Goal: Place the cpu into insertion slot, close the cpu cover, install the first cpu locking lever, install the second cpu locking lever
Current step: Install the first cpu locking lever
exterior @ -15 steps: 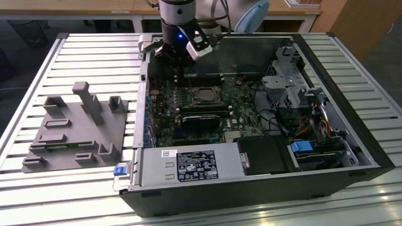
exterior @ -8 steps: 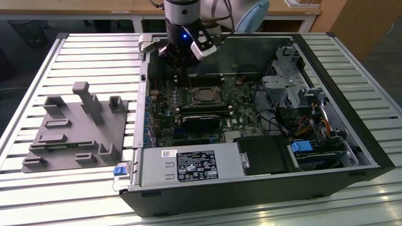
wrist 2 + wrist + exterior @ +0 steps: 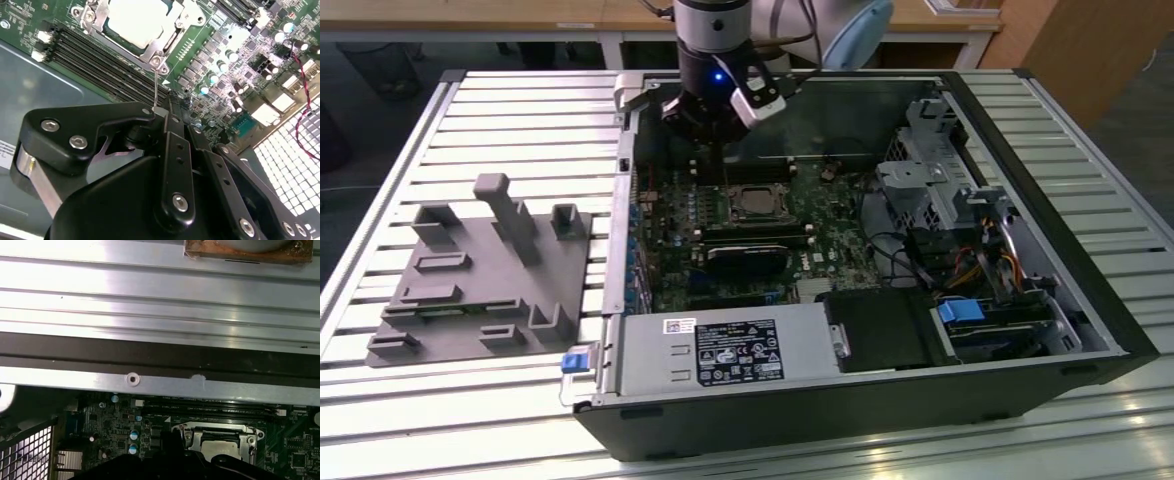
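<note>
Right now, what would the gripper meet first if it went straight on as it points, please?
Probably the thin locking lever right by the gripper, then the memory slots behind; depth is unclear.

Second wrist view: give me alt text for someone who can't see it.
The black end effector looms in the foreground, its tip at a thin silver locking lever. Beyond, the cpu sits framed by the silver cpu cover, beside black memory slots.

black end effector [image 3: 161, 111] w/ silver screws [image 3: 61, 134]; silver-grey arm [image 3: 714, 22], blue led [image 3: 716, 75].
</note>
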You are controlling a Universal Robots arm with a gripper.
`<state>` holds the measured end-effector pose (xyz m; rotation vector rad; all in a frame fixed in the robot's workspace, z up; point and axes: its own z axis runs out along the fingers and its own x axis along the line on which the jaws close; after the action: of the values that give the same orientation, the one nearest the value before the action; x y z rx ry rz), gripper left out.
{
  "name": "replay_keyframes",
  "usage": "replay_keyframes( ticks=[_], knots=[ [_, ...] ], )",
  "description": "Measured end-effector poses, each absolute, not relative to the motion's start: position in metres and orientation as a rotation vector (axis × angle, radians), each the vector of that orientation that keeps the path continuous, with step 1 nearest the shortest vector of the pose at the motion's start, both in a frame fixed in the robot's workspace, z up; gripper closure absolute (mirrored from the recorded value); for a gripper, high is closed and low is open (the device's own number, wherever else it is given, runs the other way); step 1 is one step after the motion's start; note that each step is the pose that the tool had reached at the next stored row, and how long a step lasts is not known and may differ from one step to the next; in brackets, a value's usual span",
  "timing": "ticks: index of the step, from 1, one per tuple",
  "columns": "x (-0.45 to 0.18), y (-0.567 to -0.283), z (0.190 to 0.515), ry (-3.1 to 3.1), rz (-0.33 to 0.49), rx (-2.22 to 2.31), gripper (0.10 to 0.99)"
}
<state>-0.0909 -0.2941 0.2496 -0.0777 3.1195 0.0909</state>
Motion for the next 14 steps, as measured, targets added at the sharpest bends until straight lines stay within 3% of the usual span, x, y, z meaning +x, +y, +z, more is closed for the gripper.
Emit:
replay_keyframes(
  ticks=[14],
  knots=[
    [-0.068, -0.294, 0.249, 3.119, 0.091, -0.078, 0.965]
  ],
)
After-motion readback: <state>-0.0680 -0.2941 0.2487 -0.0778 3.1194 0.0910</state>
